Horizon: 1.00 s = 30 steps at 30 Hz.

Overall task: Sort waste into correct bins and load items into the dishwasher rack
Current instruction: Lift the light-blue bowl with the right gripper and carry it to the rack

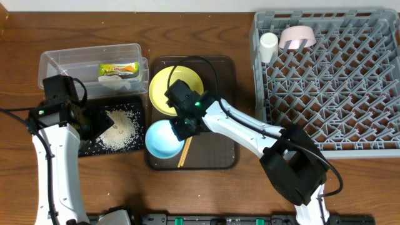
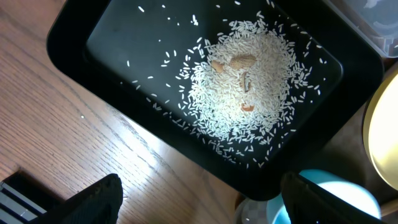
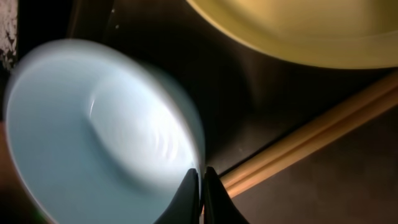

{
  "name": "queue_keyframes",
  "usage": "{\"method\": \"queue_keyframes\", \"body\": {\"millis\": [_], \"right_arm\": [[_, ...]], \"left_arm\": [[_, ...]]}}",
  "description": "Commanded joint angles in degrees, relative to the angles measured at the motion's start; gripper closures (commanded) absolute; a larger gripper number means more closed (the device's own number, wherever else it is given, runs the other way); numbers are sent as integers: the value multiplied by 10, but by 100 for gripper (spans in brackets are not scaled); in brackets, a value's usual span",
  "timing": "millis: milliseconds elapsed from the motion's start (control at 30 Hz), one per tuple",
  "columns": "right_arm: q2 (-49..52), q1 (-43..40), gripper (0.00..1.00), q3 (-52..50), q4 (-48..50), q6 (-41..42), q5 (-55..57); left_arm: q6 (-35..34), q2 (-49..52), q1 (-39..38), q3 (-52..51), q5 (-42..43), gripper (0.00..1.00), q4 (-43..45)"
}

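Note:
My right gripper is shut on the rim of the light blue bowl, which is on the brown serving tray. The yellow plate lies behind it. The wooden chopsticks lie beside the bowl. My left gripper is open and empty, above the near edge of the black tray, which holds a pile of rice. The clear tub holds the snack wrapper and the tissue.
The grey rack fills the right side. The white cup and the pinkish bowl stand in its far left corner. The brown serving tray lies between the black tray and the rack. A few brown bits lie in the rice.

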Motion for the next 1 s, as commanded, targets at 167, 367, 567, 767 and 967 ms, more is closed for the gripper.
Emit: {"method": "queue_keyframes", "body": {"millis": [167, 367, 567, 767, 967], "right_arm": [[6, -4, 99, -2, -2, 17, 26], [-1, -10, 99, 8, 0, 7, 33], [-76, -54, 99, 25, -13, -21, 87], [-176, -122, 99, 25, -22, -82, 197], [-246, -211, 99, 25, -7, -192, 402]], "left_arm": [[-7, -2, 3, -6, -6, 16, -3], [-7, -2, 3, -6, -6, 16, -3], [-7, -2, 3, -6, -7, 16, -3], [-7, -2, 3, -6, -7, 16, -3], [-7, -2, 3, -6, -7, 16, -3]]}}
